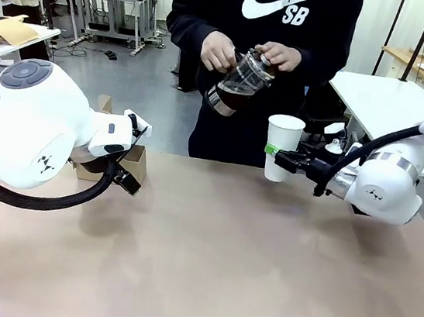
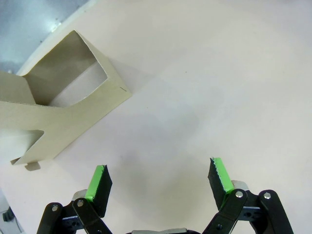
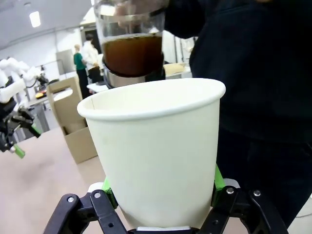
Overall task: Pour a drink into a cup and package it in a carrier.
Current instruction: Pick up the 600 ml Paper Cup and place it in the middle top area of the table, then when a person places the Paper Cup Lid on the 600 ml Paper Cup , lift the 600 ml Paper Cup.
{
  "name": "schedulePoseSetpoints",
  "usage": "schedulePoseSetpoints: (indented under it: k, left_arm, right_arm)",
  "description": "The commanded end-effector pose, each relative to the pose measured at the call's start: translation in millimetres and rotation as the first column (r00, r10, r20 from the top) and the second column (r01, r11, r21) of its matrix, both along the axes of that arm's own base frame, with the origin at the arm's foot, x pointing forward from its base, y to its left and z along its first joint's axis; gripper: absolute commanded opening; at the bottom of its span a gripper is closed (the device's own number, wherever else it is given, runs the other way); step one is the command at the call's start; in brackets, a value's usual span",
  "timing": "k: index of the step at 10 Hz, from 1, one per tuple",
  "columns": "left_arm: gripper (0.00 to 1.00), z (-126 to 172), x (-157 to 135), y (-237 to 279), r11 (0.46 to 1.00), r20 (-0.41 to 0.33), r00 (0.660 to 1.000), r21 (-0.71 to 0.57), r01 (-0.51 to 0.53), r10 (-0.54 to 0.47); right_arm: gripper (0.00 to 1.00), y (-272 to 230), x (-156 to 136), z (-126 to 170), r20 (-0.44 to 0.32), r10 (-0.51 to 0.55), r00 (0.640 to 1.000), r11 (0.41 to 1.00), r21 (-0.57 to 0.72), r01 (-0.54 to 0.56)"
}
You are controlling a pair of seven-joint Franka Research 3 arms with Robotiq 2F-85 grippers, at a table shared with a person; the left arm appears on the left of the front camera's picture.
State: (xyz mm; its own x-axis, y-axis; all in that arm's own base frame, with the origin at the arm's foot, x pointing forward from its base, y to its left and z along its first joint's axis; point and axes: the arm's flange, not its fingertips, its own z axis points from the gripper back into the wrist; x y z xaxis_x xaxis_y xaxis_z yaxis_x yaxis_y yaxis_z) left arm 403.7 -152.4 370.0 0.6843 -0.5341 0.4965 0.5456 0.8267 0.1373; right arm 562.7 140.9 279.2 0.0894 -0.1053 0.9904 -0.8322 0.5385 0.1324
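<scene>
The cup (image 1: 284, 137), clamped upright in the right hand (image 1: 275, 153) near the far edge of the desk (image 1: 205, 267), is best held level under the person's tilted jug (image 1: 242, 80), while the left hand (image 2: 158, 178) is held spread apart beside the carrier (image 2: 63, 112).

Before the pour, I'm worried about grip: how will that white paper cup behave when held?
The paper cup seems empty, so probably light and tippy. Its thin wall may dent if the right gripper squeezes harder. Tapered sides could slip.
</scene>
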Motion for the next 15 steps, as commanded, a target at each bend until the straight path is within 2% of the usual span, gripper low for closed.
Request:
schedulePoseSetpoints:
  k: [1, 2, 15]
  left_arm:
    - [1.00, 0.3, -0.1, 0.6, 1.000, 0.000, 1.000, -0.003, 0.000, 0.000]
    - [1.00, 0.3, -0.1, 0.6, 1.000, 0.000, 1.000, -0.003, 0.000, 0.000]
    - [1.00, 0.3, -0.1, 0.6, 1.000, 0.000, 1.000, -0.003, 0.000, 0.000]
  right_arm:
    - [0.80, -6.8, -0.5, 0.4, 0.037, 0.125, 0.991, 0.992, -0.015, -0.124]
    - [0.80, 0.0, 0.0, 0.0, 0.000, 0.000, 1.000, 1.000, 0.000, 0.000]
    - [0.80, 0.0, 0.0, 0.0, 0.000, 0.000, 1.000, 1.000, 0.000, 0.000]
